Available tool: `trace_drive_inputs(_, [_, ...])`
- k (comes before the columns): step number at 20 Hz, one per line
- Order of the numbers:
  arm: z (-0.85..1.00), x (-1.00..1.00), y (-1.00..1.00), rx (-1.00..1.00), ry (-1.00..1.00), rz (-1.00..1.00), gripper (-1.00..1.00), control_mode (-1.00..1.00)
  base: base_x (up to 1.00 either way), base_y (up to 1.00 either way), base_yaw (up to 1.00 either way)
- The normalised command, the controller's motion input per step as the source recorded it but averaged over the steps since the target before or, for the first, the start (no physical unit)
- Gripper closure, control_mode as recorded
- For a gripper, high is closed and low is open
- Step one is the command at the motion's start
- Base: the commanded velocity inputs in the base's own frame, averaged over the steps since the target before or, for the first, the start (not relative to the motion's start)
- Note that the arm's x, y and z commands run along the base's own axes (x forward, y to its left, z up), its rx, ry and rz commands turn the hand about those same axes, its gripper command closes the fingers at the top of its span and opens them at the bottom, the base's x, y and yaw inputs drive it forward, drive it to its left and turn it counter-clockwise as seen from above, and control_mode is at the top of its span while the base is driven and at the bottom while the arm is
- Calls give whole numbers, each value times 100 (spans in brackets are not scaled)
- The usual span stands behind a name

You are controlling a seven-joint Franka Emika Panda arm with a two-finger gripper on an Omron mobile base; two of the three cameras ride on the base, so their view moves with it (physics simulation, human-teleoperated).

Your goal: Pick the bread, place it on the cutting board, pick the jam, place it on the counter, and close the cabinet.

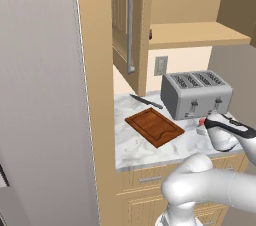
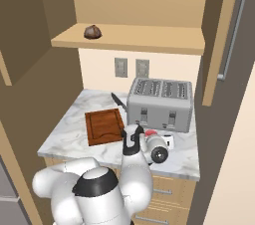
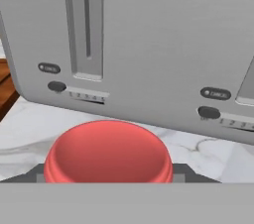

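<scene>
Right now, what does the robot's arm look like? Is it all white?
Mostly white. The arm is made of fat, rounded, glossy white segments, like smooth tubes with bulging joints. Dark bands sit where segments meet: one curves across the big segment in the right base view, another runs along the wrist in the left base view. The gripper has small dark grey finger tips. No cables or writing show.

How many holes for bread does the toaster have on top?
4. The toaster has four slots in a row across its top, side by side, from the end near the cutting board to the far end.
</scene>
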Motion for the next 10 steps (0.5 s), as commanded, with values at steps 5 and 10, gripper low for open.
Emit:
trace_drive_inputs(5, [0, 0, 0, 0, 0, 0, -100, -100, 0, 0, 0])
trace_drive_inputs(10, [-4, 0, 0, 0, 1, 0, -100, -100, 0, 0, 0])
